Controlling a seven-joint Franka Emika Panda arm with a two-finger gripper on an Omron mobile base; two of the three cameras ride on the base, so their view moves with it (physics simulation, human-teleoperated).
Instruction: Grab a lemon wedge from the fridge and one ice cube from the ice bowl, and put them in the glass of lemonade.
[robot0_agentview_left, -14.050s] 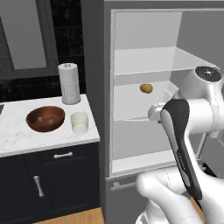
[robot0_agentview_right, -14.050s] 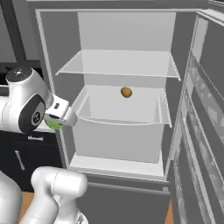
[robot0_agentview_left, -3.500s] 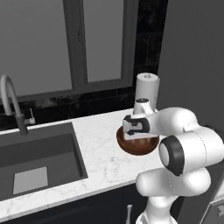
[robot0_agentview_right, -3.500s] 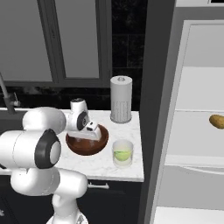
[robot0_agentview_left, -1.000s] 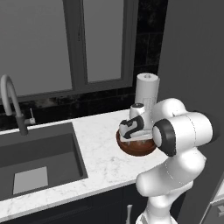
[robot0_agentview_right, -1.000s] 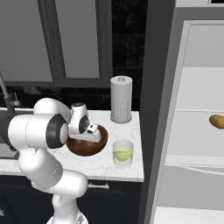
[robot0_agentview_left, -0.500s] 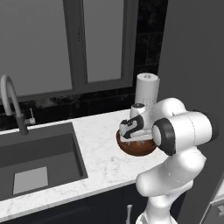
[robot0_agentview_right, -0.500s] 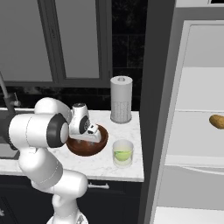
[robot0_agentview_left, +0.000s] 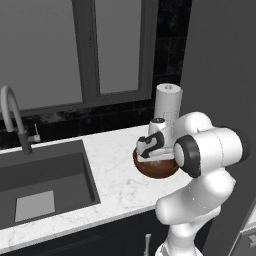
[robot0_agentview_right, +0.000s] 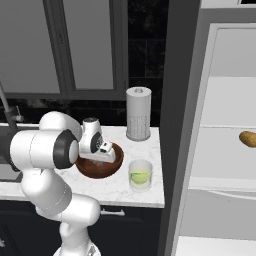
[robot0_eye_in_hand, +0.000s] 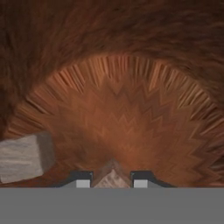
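The fridge is the biggest thing here. It stands open on the right, with a tan oval food on a white shelf. Next to it is the white marble surface, which holds the things for the drink. A sink with a curved tap sits at the far left. A tall paper towel roll stands at the back.

The brown wooden bowl sits in the middle of the surface. The glass of lemonade stands just beside it, on the fridge side. Something yellow-green shows inside the glass, so the lemon wedge looks to be in the drink already. That part of the job seems done.

Now it is the ice step. The arm reaches down into the bowl. The end effector is low inside it, and its two tips are squeezed in on a small pale ice cube held between them. Another ice cube lies apart in the bowl, off to one side.

Next, the arm should lift straight up, clear of the bowl rim. Then it should carry the cube over the glass and let go. It must hold tight, because ice is likely slippery.
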